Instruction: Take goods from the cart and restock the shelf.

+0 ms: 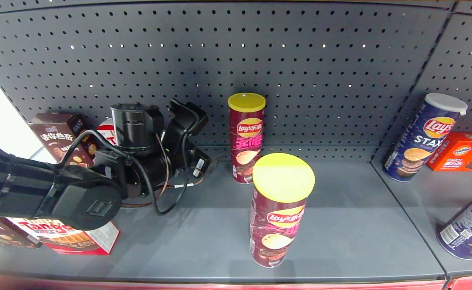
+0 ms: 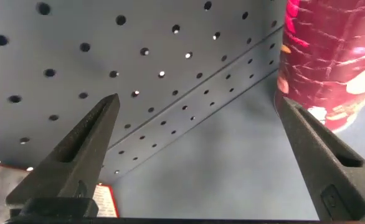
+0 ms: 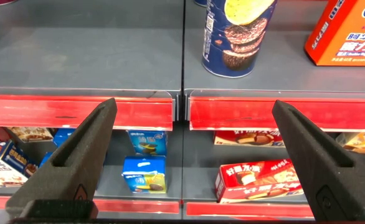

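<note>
My left jaws are spread wide with nothing between them, low over the shelf and pointing at the pegboard back wall. The rear chip can, dark red with a yellow lid, stands upright just outside one of my left fingers. I cannot tell whether it touches that finger. It stands on its own base close to the back wall, which I take to be its stocked place: pushed deep so that a row can form in front of it. The front chip can, of the same kind, stands nearer the shelf's edge, well clear of my left jaws and in line with the rear one.

Behind my left jaws, on the arm's side, lie a brown biscuit box and a red wafer box.

My right jaws are also open and empty, held out in front of the shelving. Beyond them a blue chip can and an orange box stand above the red price rail.

With both jaws free, I judge the next move to be drawing my left arm straight back, so the finger does not clip the rear can and tip it.
</note>
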Available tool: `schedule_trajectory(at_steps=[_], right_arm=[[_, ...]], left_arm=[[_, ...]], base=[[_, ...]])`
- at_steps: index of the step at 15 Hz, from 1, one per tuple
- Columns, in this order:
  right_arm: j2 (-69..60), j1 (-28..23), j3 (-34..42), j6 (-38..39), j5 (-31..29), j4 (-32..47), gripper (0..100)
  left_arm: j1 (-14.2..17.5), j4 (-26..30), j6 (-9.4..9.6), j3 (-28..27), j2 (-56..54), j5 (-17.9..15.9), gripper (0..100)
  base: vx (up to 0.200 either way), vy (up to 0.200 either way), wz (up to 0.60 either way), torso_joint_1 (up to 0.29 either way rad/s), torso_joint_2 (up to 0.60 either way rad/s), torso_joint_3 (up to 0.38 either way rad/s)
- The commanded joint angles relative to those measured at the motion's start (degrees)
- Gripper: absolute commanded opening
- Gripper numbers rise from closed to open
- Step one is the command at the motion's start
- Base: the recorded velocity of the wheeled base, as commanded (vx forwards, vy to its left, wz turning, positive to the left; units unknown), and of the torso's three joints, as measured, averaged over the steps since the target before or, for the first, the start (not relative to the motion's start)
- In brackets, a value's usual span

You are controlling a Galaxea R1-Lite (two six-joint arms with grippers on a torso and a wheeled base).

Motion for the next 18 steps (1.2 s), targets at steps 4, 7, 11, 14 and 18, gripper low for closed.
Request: schedule_trajectory(at_steps=[4, 7, 11, 14, 18], right_arm=[[0.02, -0.01, 0.05, -0.01, 0.02, -0.01, 100], [0.02, -0.01, 0.05, -0.01, 0.02, -0.01, 100], [0.02, -0.01, 0.05, -0.01, 0.02, -0.01, 100], [0.02, -0.01, 0.05, -0.01, 0.02, -0.01, 100], [0.02, -0.01, -0.04, -0.01, 0.02, -0.01, 100]], left_arm=[[-0.02, 0.21, -0.01, -3.61, 3.79, -0.03, 100], [-0.37, 0.39, -0.01, -3.88, 4.67, 0.06, 100], [-0.99, 0.39, -0.01, -3.97, 5.28, 0.06, 100], [-1.43, 0.39, -0.01, -4.49, 5.99, 0.06, 100], [-2.22, 0.56, -0.01, -5.02, 6.60, -0.03, 100]], base=[[0.000, 0.000, 0.00, 0.000, 0.00, 0.000], [0.000, 0.000, 0.00, 0.000, 0.00, 0.000], [0.000, 0.000, 0.00, 0.000, 0.00, 0.000], [0.000, 0.000, 0.00, 0.000, 0.00, 0.000], [0.000, 0.000, 0.00, 0.000, 0.00, 0.000]])
